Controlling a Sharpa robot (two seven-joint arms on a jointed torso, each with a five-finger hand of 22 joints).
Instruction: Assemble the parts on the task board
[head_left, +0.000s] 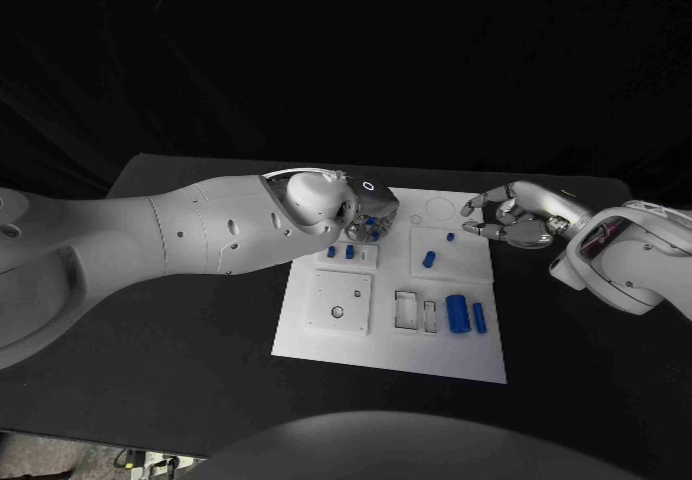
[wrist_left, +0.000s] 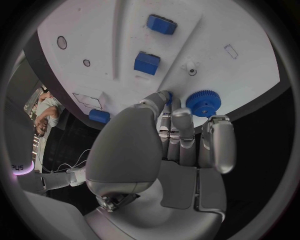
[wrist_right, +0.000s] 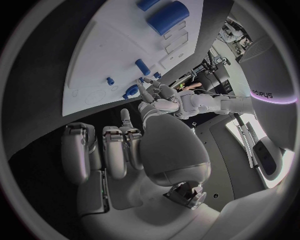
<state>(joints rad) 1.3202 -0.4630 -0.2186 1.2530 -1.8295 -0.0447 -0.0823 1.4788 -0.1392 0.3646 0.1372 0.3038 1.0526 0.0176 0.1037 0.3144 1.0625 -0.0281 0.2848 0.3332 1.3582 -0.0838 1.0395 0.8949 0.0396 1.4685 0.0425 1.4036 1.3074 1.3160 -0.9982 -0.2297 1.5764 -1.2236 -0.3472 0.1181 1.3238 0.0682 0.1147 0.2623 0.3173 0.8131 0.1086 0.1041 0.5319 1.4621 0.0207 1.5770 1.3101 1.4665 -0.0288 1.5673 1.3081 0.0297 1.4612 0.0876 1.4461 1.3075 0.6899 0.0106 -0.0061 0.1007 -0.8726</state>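
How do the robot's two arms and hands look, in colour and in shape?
Both arms are smooth, rounded white shells. The left hand and right hand are silver metal with jointed fingers and grey pads. The right forearm shows a red-and-dark opening near its wrist.

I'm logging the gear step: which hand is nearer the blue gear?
Left. The left hand has its fingertips right beside the blue gear on the task board; the right hand hovers at the board's far right edge.

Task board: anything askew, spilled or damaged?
Nothing stands out. The task board lies flat and looks intact; the blue cylinder and other blue parts sit on it, none off the edge. The left hand is over the blue gear; the right hand holds nothing.
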